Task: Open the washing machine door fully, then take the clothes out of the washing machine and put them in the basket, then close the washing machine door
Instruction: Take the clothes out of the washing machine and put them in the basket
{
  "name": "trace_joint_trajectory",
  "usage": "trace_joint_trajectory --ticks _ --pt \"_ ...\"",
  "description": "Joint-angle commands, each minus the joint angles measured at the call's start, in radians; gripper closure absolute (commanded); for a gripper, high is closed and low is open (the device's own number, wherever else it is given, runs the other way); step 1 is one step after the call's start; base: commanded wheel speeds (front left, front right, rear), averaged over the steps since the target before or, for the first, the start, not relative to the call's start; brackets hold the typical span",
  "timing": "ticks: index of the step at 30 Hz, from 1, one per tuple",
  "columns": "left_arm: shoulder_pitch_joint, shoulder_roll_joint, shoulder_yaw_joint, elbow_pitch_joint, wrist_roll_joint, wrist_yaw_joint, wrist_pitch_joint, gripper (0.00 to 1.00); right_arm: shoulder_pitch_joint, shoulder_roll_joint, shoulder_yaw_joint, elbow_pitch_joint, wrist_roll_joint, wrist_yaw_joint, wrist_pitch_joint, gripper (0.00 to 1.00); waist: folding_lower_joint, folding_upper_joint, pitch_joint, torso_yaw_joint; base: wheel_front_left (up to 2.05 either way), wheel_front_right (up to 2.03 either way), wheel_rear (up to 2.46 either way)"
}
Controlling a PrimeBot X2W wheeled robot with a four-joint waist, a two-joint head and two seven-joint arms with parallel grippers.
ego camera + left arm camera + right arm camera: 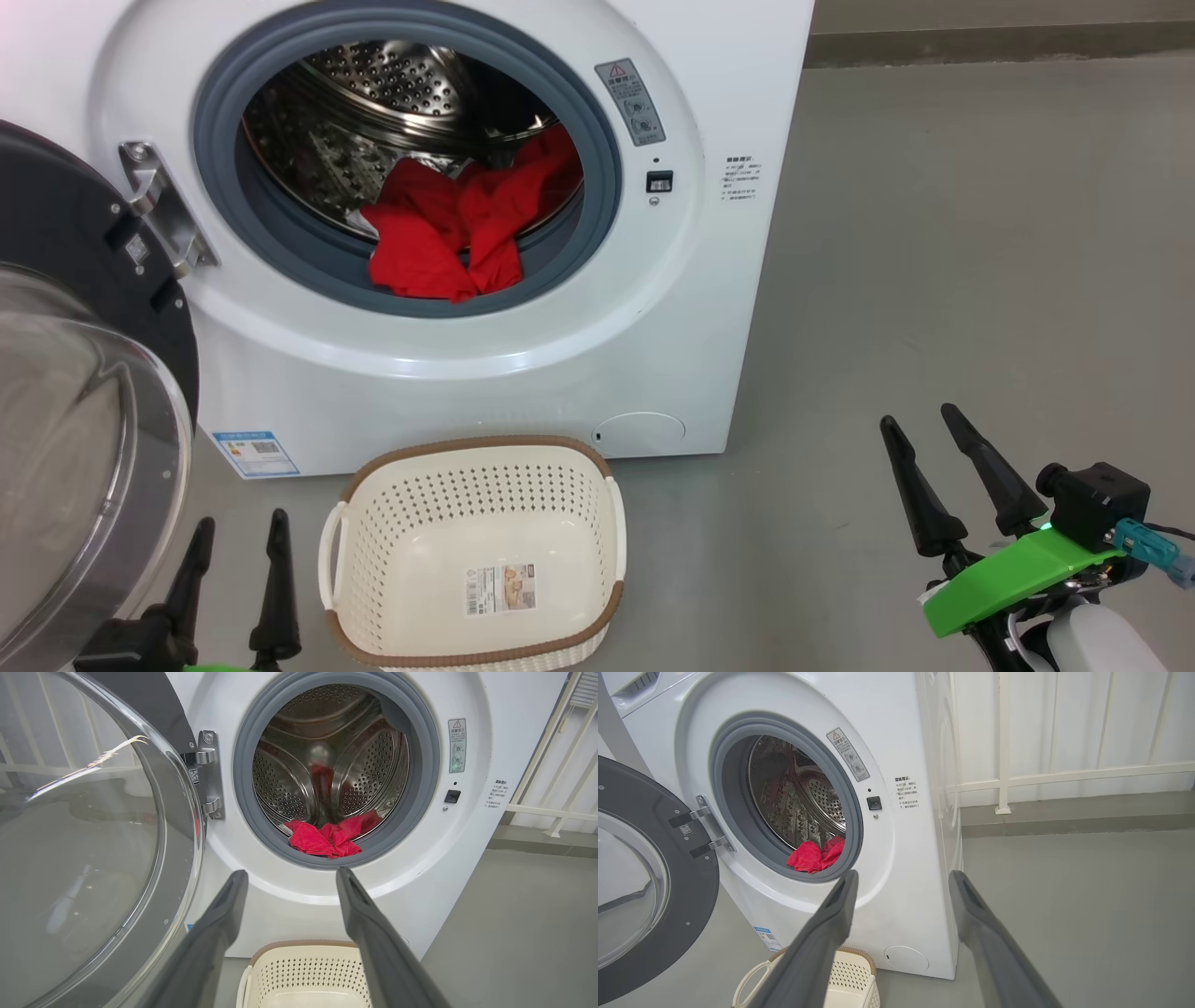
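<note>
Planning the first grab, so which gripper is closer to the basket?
The left gripper, open right beside the basket. The right gripper, also open, stands well off over bare floor, past the right corner of the washing machine.

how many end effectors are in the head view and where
2. The left end effector is lower left, between the washing machine door and the basket; the right end effector is lower right, over the floor. Both open.

A smooth grey floor [980, 280] spreads wide. In the right wrist view a white railing [1002, 742] of upright and level bars stands on a low grey kerb [1087, 807] before a pale wall [1055, 718]
</note>
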Motion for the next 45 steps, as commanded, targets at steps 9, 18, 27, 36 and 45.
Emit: trace_joint_trajectory --ticks 9,18,27,36,45 --pt "-0.019 0.013 0.049 -0.020 0.017 -0.009 -0.012 0.00 -0.002 -0.006 0.015 -0.026 -0.007 0.002 -0.012 0.00 0.0000 0.0000 -0.001 0.002 0.01 -0.01 0.00" --pt "-0.023 0.009 0.057 -0.018 0.020 -0.013 -0.012 0.00 -0.001 -0.003 0.013 -0.025 -0.007 0.002 -0.012 0.00 0.0000 0.0000 -0.001 0.005 0.73 -0.73 0.00" --pt "-0.027 0.005 0.062 -0.022 0.022 -0.017 -0.012 0.00 -0.004 -0.002 0.011 -0.026 -0.007 0.002 -0.012 0.00 0.0000 0.0000 0.006 0.006 1.42 -1.42 0.00" --pt "-0.032 0.001 0.068 -0.018 0.025 -0.022 -0.012 0.00 -0.008 0.000 0.010 -0.023 -0.007 0.002 -0.012 0.00 0.0000 0.0000 0.008 0.006 0.58 -0.58 0.00" --pt "-0.033 -0.002 0.072 -0.015 0.032 -0.023 -0.012 0.00 -0.008 0.001 0.012 -0.022 -0.007 0.002 -0.012 0.00 0.0000 0.0000 0.005 0.006 0.00 0.00 0.00"
